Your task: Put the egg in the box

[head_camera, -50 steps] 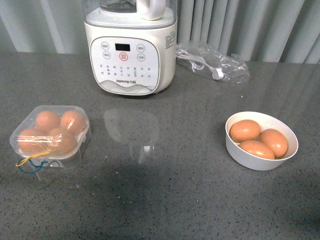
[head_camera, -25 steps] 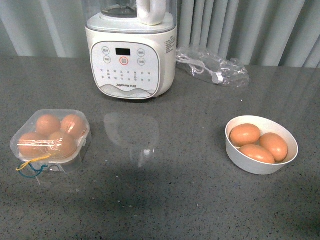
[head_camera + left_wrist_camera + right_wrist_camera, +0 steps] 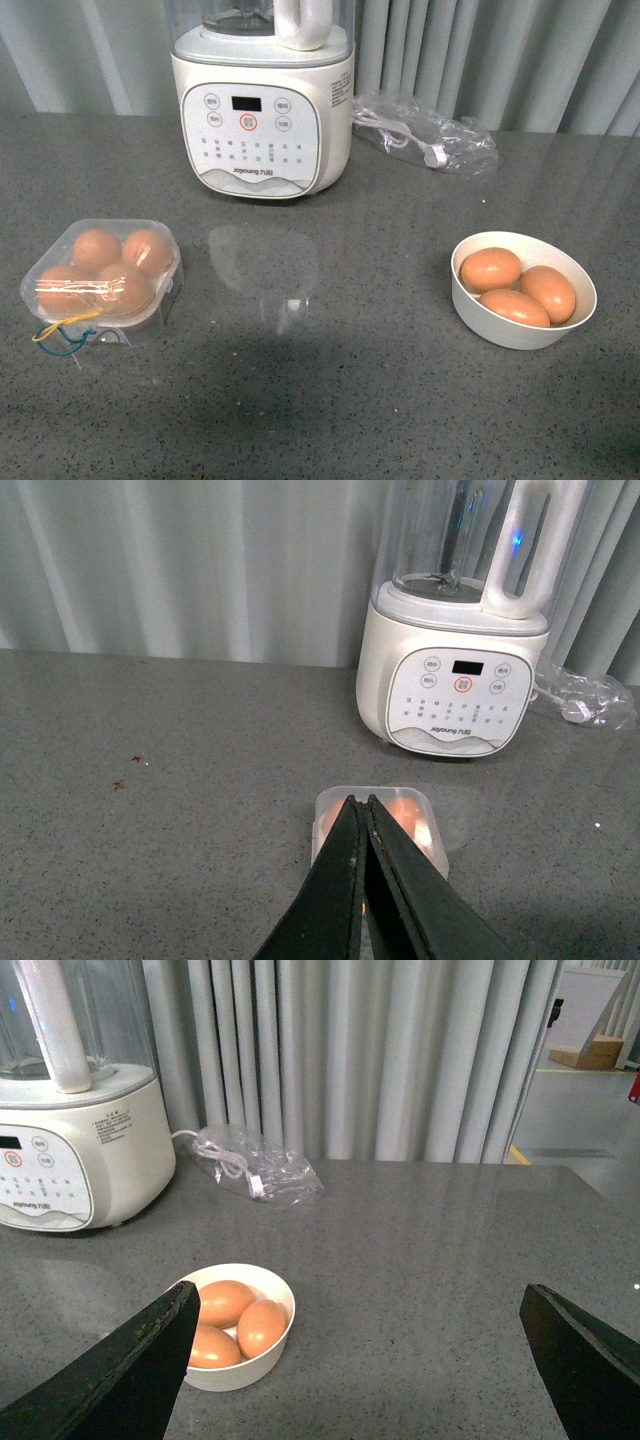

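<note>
Box (image 3: 100,276) sitting closed at counter's left, four eggs filling cells; task looking finished. Three more eggs lying in white bowl (image 3: 523,290) at right. Left gripper (image 3: 364,880) hanging pinched together, empty, short of box. Right gripper (image 3: 360,1360) hovering spread wide, holding nothing, short of bowl.

Grey speckled countertop (image 3: 380,400) carries the box (image 3: 100,275) at left, white bowl (image 3: 523,290) at right, appliance (image 3: 262,100) behind, and what looks like a bagged cable (image 3: 425,130).
</note>
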Action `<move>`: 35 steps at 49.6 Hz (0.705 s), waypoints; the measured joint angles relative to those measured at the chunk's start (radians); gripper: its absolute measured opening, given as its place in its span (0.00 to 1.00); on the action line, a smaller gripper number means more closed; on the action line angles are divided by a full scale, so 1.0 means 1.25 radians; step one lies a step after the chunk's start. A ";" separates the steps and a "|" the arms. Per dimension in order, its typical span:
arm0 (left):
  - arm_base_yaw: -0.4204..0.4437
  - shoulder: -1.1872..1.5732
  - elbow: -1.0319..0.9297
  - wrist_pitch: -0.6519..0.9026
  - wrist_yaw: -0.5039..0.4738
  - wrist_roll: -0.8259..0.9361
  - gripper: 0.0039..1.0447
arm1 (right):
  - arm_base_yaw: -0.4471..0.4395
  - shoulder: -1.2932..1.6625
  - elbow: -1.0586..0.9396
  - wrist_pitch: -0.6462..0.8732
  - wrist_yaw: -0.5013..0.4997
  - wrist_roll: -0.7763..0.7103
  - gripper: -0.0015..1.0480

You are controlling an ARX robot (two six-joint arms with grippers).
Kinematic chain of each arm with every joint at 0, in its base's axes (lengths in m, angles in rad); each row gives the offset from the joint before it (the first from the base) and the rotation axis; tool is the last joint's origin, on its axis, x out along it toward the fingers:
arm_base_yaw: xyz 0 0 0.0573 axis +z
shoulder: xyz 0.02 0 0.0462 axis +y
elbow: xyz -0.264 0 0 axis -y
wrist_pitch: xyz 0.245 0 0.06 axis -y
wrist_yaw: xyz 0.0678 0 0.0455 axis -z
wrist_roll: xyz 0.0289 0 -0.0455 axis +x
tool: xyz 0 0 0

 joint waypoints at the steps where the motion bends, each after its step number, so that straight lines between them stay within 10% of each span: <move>1: 0.000 -0.005 0.000 -0.005 0.000 0.000 0.03 | 0.000 0.000 0.000 0.000 0.000 0.000 0.93; 30: 0.000 -0.214 0.000 -0.219 0.000 0.000 0.03 | 0.000 0.000 0.000 0.000 0.000 0.000 0.93; 35: 0.000 -0.214 0.000 -0.219 0.000 0.000 0.16 | 0.000 0.000 0.000 0.000 0.000 0.000 0.93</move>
